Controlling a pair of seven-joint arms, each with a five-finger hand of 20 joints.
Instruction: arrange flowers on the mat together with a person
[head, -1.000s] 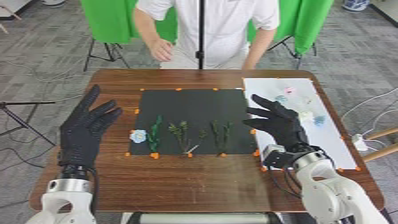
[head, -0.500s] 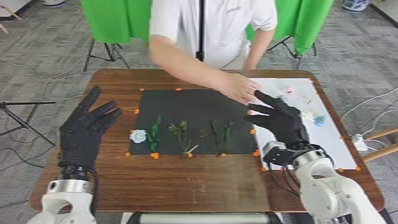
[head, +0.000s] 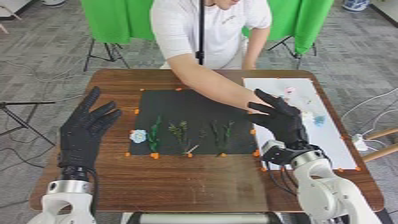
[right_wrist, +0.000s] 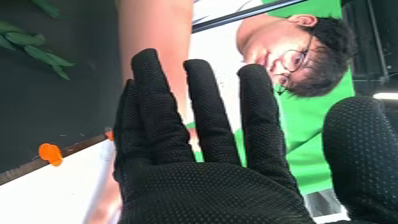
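A: Where are the flowers and hands?

B: On the brown surface (head: 178, 182), a dark mat (head: 164, 104) bears a pale blue flower (head: 138, 136) at its left and leafy stems (head: 154, 135) along its near half. A pink flower (head: 290, 90) and a blue flower (head: 320, 120) lie on a white sheet (head: 334, 146) to the right. The robot's right hand (head: 286, 126) is over the sheet's mat side, fingers spread, pinching nothing. The left hand (head: 80, 135) is only slightly spread, left of the mat.

A: What might go wrong?

B: A bump, I'd judge. The person's arm (head: 209, 82) slants over the mat right up to that right hand. A careless move by either could cause contact. I cannot tell whether the person holds a flower; if so, a knock could drop it.

A: And the stems?

B: A low forearm could drag them askew.
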